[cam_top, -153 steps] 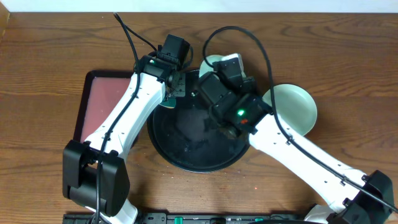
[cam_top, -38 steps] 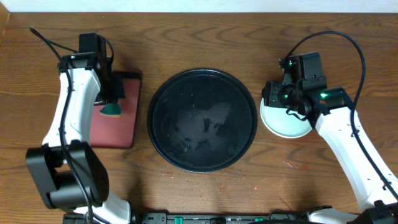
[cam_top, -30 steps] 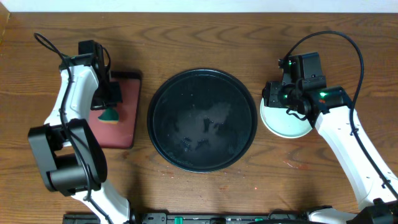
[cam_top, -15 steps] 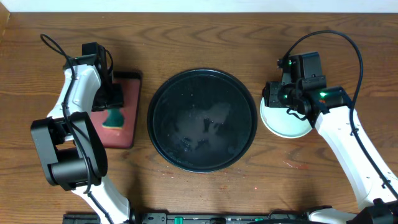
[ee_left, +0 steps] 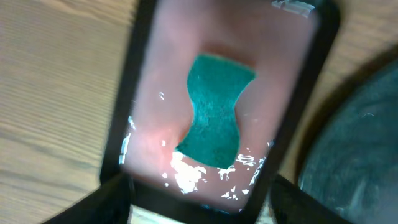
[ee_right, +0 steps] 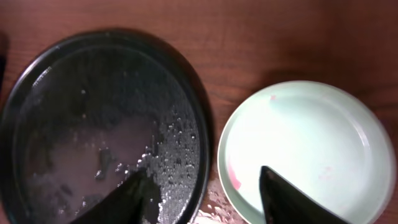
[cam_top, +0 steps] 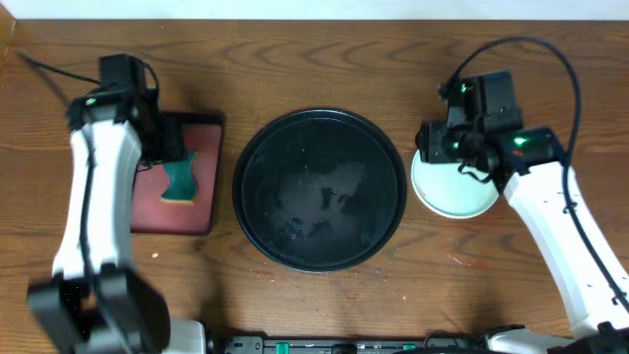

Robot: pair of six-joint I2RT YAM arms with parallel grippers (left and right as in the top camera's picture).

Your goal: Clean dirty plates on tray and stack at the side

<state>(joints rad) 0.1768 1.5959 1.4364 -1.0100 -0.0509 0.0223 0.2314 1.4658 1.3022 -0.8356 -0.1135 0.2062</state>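
The black tray [cam_top: 319, 192] sits wet in the middle of the worktop [cam_top: 393, 59]. Just right of it lies a mint plate [ee_right: 311, 143] with a faint red smear [ee_right: 233, 177] near its rim. The right hand [ee_right: 208, 180] hovers above it, fingers spread, holding nothing. The left hand [ee_left: 199, 190], likewise spread, hangs over the green sponge [ee_left: 214, 112] on the red tray [ee_left: 155, 74].

The tray [cam_top: 319, 190] is shiny black with pale wet spots. The plate [cam_top: 454, 197] is light mint with a thin red smear. The sponge [cam_top: 180, 178] is teal green. The small tray [cam_top: 157, 208] is dark red with a black rim. The table [cam_top: 324, 59] is brown with wavy wood lines.
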